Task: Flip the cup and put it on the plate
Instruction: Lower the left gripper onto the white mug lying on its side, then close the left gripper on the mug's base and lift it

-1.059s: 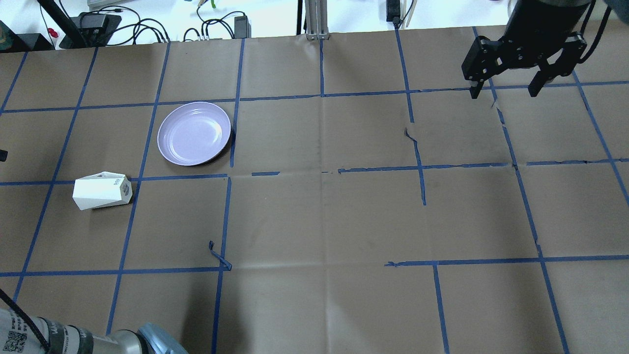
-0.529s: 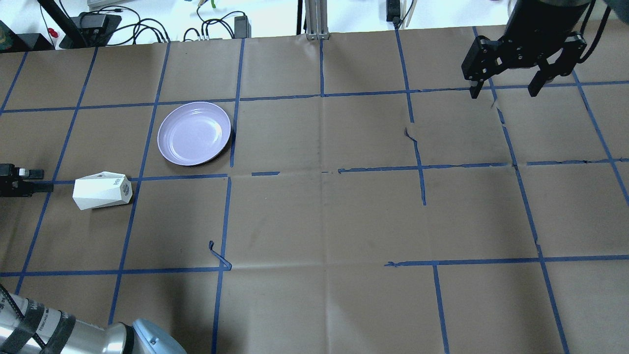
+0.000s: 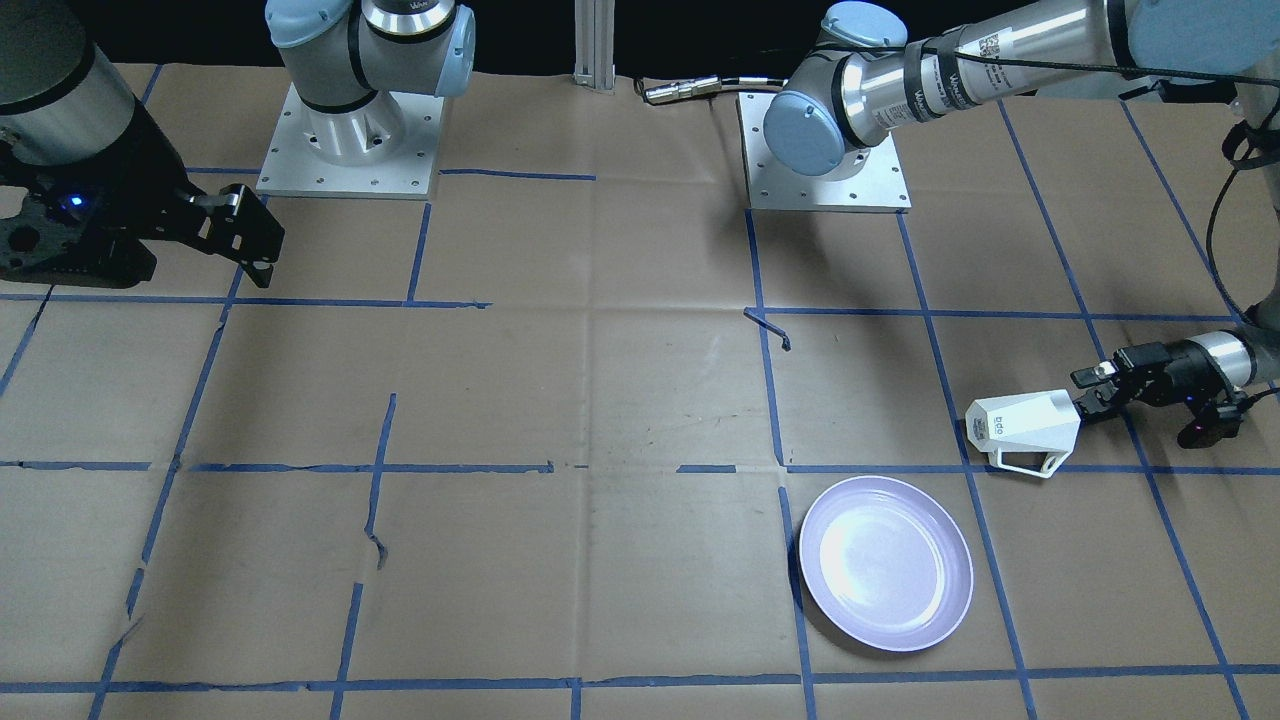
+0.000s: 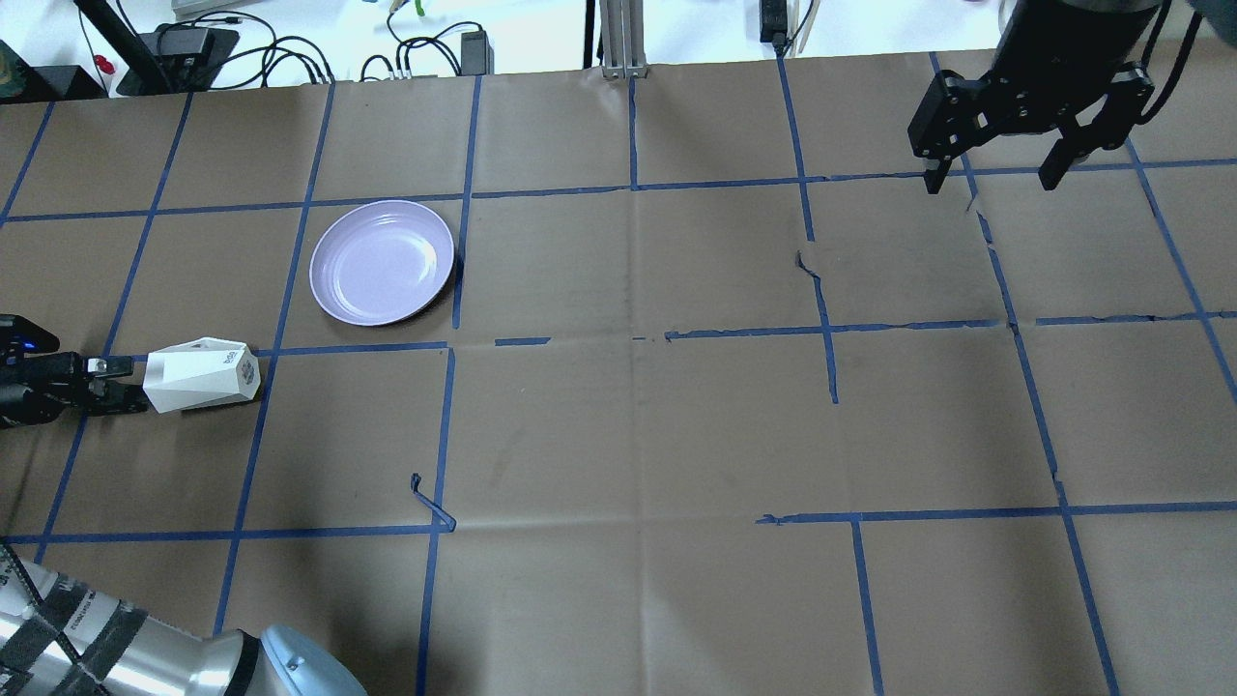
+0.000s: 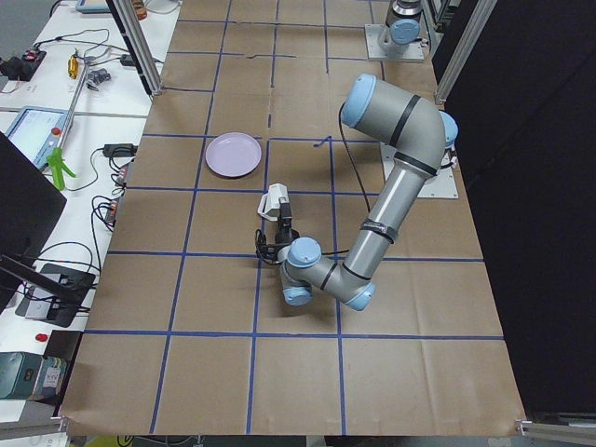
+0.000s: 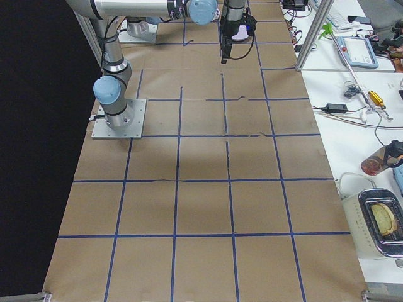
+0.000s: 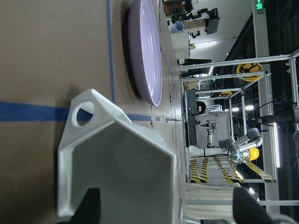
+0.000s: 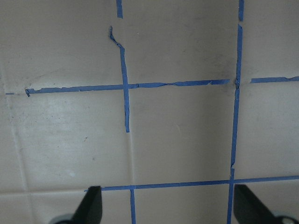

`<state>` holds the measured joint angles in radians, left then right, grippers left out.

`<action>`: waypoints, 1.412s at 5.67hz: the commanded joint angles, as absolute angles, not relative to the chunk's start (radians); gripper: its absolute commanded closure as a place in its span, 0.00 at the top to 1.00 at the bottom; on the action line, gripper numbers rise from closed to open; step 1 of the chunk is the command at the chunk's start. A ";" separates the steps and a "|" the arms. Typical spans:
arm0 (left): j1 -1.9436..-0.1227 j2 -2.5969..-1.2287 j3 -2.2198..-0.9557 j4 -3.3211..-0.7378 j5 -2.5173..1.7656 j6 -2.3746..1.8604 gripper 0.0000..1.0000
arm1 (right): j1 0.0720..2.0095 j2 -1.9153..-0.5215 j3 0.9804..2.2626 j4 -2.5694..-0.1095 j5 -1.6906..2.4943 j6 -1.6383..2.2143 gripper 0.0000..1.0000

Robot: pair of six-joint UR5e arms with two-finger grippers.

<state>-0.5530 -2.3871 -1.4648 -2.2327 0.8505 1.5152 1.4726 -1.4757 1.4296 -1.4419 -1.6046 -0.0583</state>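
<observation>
cup on its side near table left edge, mouth toward left pincer, wide at rim, plate near, right pincer wide, far-right corner

Lettering on cup illegible

Small white faceted cup is laid on its side, mouth faced at the spread left gripper; bare brown paper table is seen between cup and round glossy lavender plate; open frame handle is turned plate-ward.
</observation>
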 commanded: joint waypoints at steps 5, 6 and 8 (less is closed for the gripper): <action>-0.565 -2.388 -1.463 -2.284 0.807 1.572 0.00 | 1.473 -1.476 1.430 -1.442 -1.605 -0.058 1.00; -0.565 -2.346 -1.445 -2.333 0.804 1.545 0.00 | 1.473 -1.476 1.430 -1.442 -1.605 -0.058 1.00; -0.555 -2.085 -1.437 -2.400 0.798 1.327 0.00 | 1.473 -1.476 1.430 -1.442 -1.605 -0.058 1.00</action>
